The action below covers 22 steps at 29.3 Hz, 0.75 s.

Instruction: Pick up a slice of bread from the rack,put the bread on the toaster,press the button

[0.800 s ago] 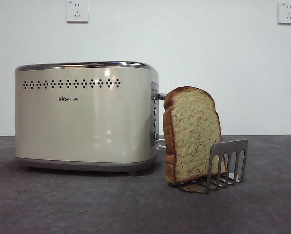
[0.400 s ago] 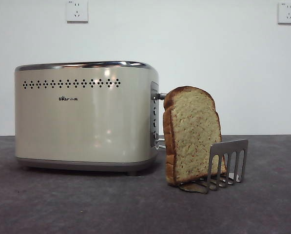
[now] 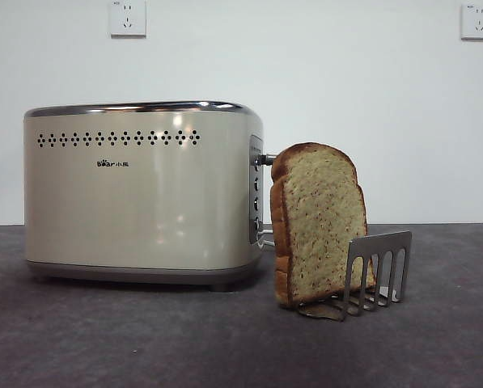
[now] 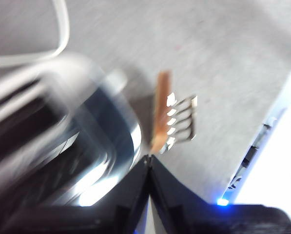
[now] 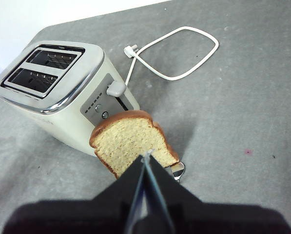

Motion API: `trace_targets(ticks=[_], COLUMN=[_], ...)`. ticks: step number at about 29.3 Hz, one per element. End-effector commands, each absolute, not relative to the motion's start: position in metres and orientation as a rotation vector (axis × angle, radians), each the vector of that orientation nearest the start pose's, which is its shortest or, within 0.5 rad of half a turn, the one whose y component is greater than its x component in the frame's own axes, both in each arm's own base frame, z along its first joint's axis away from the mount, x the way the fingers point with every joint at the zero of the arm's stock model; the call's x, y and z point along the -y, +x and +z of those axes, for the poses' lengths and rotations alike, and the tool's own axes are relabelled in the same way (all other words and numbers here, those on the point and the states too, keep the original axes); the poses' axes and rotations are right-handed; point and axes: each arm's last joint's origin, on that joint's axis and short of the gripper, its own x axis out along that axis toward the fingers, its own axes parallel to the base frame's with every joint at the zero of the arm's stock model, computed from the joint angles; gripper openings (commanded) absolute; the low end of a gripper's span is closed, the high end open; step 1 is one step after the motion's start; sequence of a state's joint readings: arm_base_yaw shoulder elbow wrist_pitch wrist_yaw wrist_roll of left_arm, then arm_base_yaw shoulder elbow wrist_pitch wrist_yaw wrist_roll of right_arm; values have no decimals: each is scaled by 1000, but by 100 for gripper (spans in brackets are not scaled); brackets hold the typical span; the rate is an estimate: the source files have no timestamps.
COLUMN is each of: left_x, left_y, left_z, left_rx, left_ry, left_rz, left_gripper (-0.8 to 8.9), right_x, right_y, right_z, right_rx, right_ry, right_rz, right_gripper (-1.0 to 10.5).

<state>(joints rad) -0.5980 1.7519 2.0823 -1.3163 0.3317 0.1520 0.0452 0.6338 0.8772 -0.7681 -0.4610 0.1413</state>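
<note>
The large cream-coloured toaster (image 3: 144,194) bears a small dark logo (image 3: 112,163), too small to read. The thick wholegrain slice of bread (image 3: 318,222) stands upright in the small steel rack (image 3: 376,271) beside the toaster's grey lever button (image 5: 116,88). The left gripper (image 4: 148,163) and right gripper (image 5: 146,158) both show jaws pressed together, holding nothing. The left wrist view is motion-blurred.

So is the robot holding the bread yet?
No. The slice of bread stands in the rack; both hands, left and right, are shut and empty.
</note>
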Motion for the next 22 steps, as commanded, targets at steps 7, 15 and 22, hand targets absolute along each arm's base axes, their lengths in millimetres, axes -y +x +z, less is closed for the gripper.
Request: trace_targets(ticks=[7,15,22], left_x=[254,291,316], left_y=[281,285,287], left_z=[395,370,350], left_rx=[-924,-901,-881], left_ry=[413,448,535], left_rz=[-1123,-1181,-1129], left_gripper=[4,443,509], right_x=[-18,-18,-18], right_y=[111,111,111], right_z=[333,333,333], right_rx=[-534,-534,-535], right_ry=[231,231,231], right_rz=[466,466,465], right_gripper=[0,0,0])
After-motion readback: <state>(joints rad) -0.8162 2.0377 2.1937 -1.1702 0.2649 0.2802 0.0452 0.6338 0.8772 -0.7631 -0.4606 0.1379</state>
